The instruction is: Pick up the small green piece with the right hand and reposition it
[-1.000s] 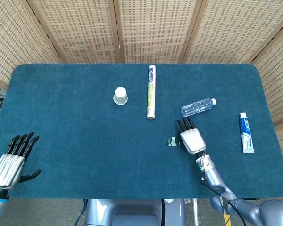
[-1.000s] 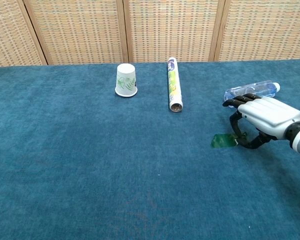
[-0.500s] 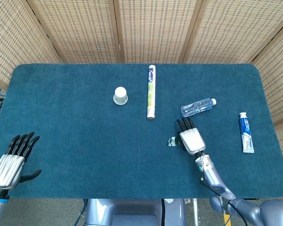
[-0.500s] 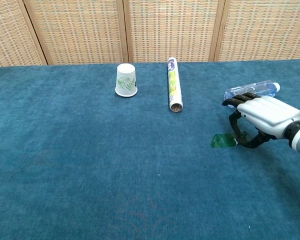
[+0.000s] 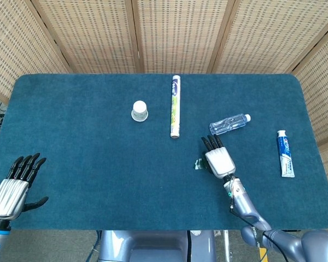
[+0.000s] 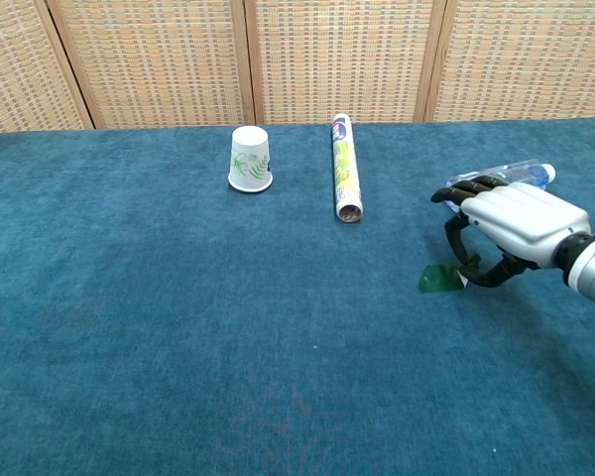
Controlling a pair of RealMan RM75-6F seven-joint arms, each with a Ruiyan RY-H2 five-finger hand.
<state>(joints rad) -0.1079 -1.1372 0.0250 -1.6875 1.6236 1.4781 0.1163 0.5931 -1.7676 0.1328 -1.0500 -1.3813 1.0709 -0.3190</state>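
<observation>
Green piece at my right thumb
My right hand (image 6: 511, 223) pinches the small green piece (image 6: 439, 280), lying just left of my palm

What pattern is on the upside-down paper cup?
White paper cup with green leaf sprigs; the chest view shows it best.

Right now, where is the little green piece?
In the chest view the small green piece lies on the blue table, right of center, at the right hand's fingertips.
</observation>
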